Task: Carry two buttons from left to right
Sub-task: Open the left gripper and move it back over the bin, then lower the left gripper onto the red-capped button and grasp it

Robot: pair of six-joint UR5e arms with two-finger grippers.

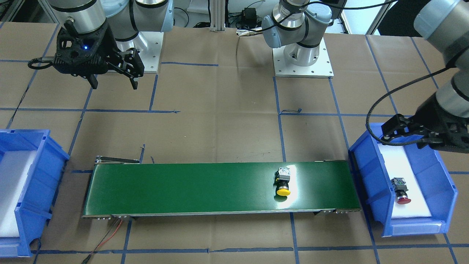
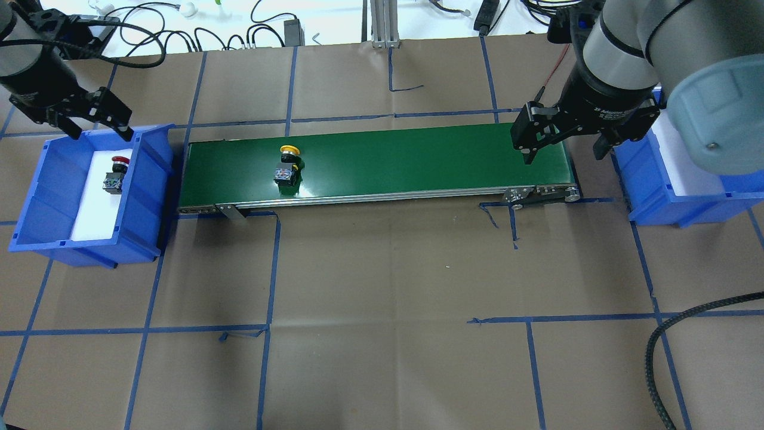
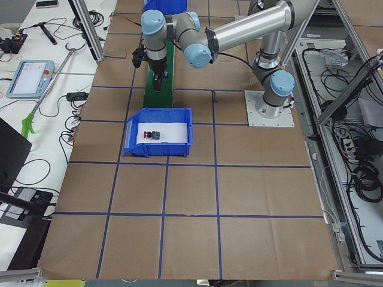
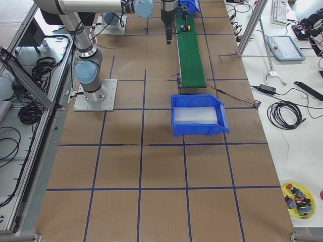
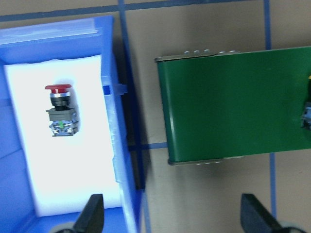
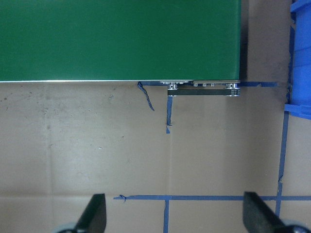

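The red-capped button (image 2: 113, 176) lies on its side on the white pad of the left blue bin (image 2: 146, 197), also seen from the left wrist as the red button (image 5: 60, 110). The yellow-capped button (image 2: 288, 164) lies on the green conveyor (image 2: 418, 158) near its left end; in the front view this yellow button (image 1: 283, 182) is right of centre. My left gripper (image 2: 92, 116) hangs open and empty over the bin's far edge. My right gripper (image 2: 564, 140) is open and empty above the bare table beside the belt's right end.
A second blue bin (image 2: 674, 191) with a white pad stands past the conveyor's right end. Cables run under the belt's right end (image 1: 110, 234). A small yellow dish of spare parts (image 4: 298, 194) sits far off. Brown paper with blue tape covers the table.
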